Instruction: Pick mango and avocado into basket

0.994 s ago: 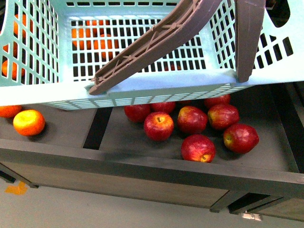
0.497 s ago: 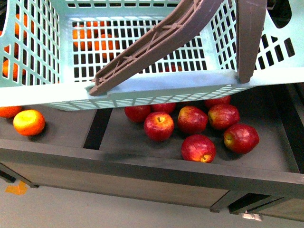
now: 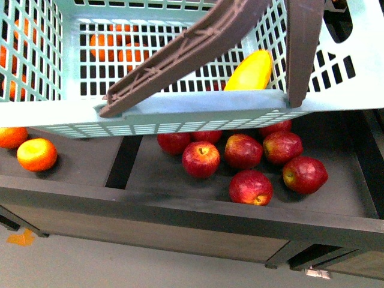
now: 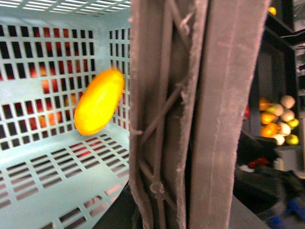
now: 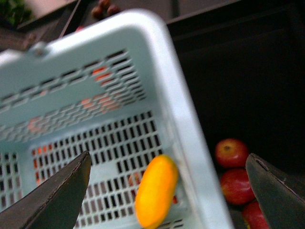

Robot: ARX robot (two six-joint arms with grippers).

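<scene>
The work surface is a dark display shelf [image 3: 180, 207] with a raised front lip, above a pale grey floor [image 3: 120, 264]. A black divider gap [image 3: 123, 162] splits the shelf. Left of it lie two oranges [image 3: 36, 154]; right of it is a cluster of red apples [image 3: 200, 159]. A second rack of mixed fruit [image 4: 279, 121] shows far off in the left wrist view.

The basket [image 3: 198, 108] hangs above the shelf, its near rim covering the rear apples. Its brown handles [image 3: 180, 57] cross the opening. The mango [image 3: 249, 71] is inside the basket, tilted, close to the near wall on the right-hand side. Motion blur prevents confirming whether it rests on the slotted floor.

Compared with half a second ago:
- The mango now appears inside the basket, where none showed before.
- The basket has shifted slightly to the left.
- Apples and oranges are unchanged.

The right gripper [image 5: 167, 156] is above the basket with its jaws wide apart and nothing between them; the mango sits below the gap. The left gripper cannot be made out in any view, so its jaw state cannot be told; the handle fills the left wrist view.

The slotted basket floor around the mango is bare. The front strip of shelf ahead of the apples is also bare.
</scene>
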